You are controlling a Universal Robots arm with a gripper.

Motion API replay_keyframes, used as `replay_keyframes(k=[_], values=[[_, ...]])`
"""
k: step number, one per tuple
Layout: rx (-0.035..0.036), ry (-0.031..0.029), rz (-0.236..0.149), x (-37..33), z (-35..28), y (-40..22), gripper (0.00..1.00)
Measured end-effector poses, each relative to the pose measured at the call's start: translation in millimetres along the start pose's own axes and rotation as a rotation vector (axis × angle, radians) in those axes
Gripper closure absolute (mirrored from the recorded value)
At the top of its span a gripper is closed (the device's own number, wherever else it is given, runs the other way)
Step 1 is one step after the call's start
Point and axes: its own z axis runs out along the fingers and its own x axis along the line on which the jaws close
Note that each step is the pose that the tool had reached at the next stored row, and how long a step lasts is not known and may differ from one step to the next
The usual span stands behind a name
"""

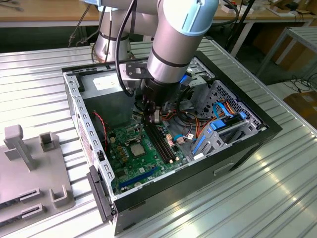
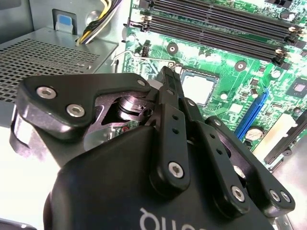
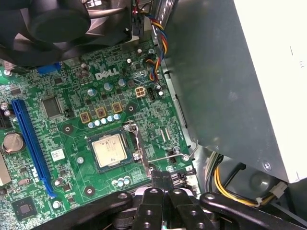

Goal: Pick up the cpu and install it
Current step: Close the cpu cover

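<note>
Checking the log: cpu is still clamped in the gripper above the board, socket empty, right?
Not quite. The cpu already sits in its socket on the board, as the first wrist view shows. The gripper is above the board beside the socket, its fingers shut together with nothing between them.

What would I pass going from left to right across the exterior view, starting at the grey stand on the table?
Grey plastic stand → perforated silver metal case wall → green motherboard with the small square silver-topped cpu seated in it → long black memory slots → blue plastic drive bracket.
</note>
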Motion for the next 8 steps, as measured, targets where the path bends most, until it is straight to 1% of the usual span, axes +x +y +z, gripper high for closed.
replay_keyframes(k=[8], values=[[0.0000,0.0000,0.000,4.9,-0.4,-1.5,0.89]])
